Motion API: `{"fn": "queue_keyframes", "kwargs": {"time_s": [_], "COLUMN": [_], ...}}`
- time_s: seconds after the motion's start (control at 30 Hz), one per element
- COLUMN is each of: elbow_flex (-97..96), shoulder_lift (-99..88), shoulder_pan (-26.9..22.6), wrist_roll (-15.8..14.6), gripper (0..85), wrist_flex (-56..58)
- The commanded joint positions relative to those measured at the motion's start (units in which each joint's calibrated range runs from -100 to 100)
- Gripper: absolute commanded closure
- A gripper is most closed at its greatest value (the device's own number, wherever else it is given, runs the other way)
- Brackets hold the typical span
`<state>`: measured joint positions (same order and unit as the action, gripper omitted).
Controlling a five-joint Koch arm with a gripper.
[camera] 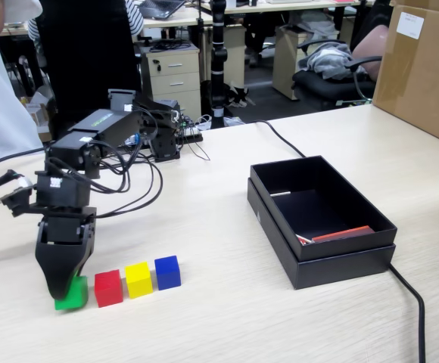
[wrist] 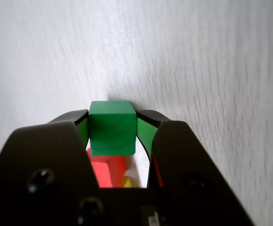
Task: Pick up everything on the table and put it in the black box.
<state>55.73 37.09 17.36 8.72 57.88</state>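
In the fixed view we see the gripper [camera: 66,291] lowered to the table [camera: 227,318] at roughly 8 o'clock in the picture, its black jaws covering the left part of the green cube [camera: 75,295]. In the wrist view the gripper [wrist: 113,123] has one jaw at either side of the green cube [wrist: 112,127], and we read both jaws as pressed against the cube's side faces, pinching it. In the fixed view the green cube sits on the table, first in a row that runs toward 2 o'clock: the red cube [camera: 108,287] just beside it, then the yellow cube [camera: 138,279], then the blue cube [camera: 167,272]. The black box [camera: 319,261] stands well apart at 3 o'clock from the row, nested in its lid, with a red strip [camera: 344,234] lying along its inner near wall. A black cable [camera: 410,293] runs from the box's near right corner toward 5 o'clock.
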Motion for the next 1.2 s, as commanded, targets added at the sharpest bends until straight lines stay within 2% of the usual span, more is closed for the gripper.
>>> {"fn": "queue_keyframes", "kwargs": {"time_s": [0.0, 0.13, 0.23, 0.33, 0.47, 0.53, 0.73, 0.8, 1.07, 1.17], "elbow_flex": [-3.78, -18.74, -24.36, -33.06, -34.97, -32.52, -24.54, -18.74, -3.14, -1.87], "shoulder_lift": [-22.46, -50.11, -62.04, -75.35, -78.68, -76.16, -58.72, -44.60, -16.26, -13.39], "shoulder_pan": [0.83, -1.07, -4.30, -11.82, -20.90, -25.20, -31.40, -33.50, -36.43, -36.53], "wrist_roll": [-0.34, -0.83, -2.49, -6.40, -10.70, -12.80, -16.36, -17.73, -20.07, -20.32], "gripper": [81.9, 81.9, 81.8, 81.8, 81.8, 81.8, 81.4, 81.3, 81.1, 74.5], "wrist_flex": [2.90, 4.28, 7.05, 8.17, 9.21, 9.21, 9.21, 9.21, 10.16, 10.16]}}
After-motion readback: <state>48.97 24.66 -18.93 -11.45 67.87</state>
